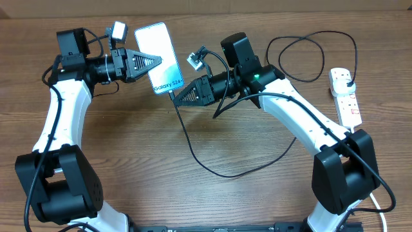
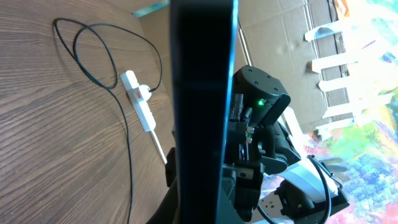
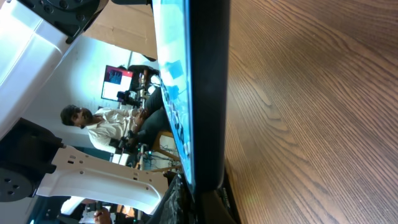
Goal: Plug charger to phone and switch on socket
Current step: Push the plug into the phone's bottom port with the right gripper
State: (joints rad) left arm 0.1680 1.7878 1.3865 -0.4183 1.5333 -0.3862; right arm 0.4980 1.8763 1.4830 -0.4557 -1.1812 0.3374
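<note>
Phone (image 1: 156, 42), a slim black-edged rectangle with a pale blue screen reading "Galaxy S24+", is held off the wooden surface (image 1: 225, 206), pinched at its side by the left claw (image 1: 158, 61). At its lower end the right claw (image 1: 175, 96) is pressed together on the thin black charger cable's (image 1: 193, 154) tip. The cable trails to the narrow white power strip (image 1: 346, 103) far right.

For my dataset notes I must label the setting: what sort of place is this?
Probably a robotics lab or workshop rather than a home. In the background a seated person is near a monitor, and brown cardboard stands beyond the wooden table.
</note>
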